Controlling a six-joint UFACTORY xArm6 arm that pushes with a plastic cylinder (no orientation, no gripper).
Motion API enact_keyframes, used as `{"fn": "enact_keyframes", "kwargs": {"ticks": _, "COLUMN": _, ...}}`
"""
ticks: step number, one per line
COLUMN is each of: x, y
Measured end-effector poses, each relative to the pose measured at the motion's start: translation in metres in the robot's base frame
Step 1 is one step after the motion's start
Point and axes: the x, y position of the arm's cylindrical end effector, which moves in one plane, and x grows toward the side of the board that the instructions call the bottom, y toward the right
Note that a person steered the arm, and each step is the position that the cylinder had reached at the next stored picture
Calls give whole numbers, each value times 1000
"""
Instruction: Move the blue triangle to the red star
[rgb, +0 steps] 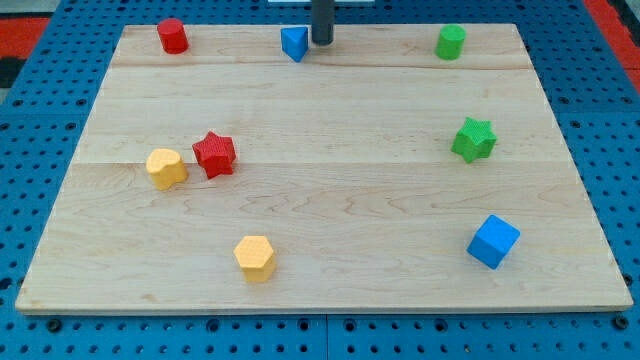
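Observation:
The blue triangle lies near the view's top edge of the wooden board, a little left of centre. The red star lies at the board's left middle, well below and to the left of the triangle. My tip is at the end of the dark rod that comes down from the view's top. It stands just right of the blue triangle, very close to it or touching it.
A yellow block lies just left of the red star. Another yellow block sits at bottom centre-left. A red cylinder is top left, a green cylinder top right, a green star right, a blue cube bottom right.

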Motion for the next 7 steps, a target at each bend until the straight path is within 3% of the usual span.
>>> {"fn": "enact_keyframes", "kwargs": {"ticks": 1, "x": 7, "y": -12}}
{"fn": "enact_keyframes", "kwargs": {"ticks": 3, "x": -42, "y": 20}}
{"fn": "enact_keyframes", "kwargs": {"ticks": 4, "x": -50, "y": -14}}
{"fn": "enact_keyframes", "kwargs": {"ticks": 7, "x": 38, "y": -47}}
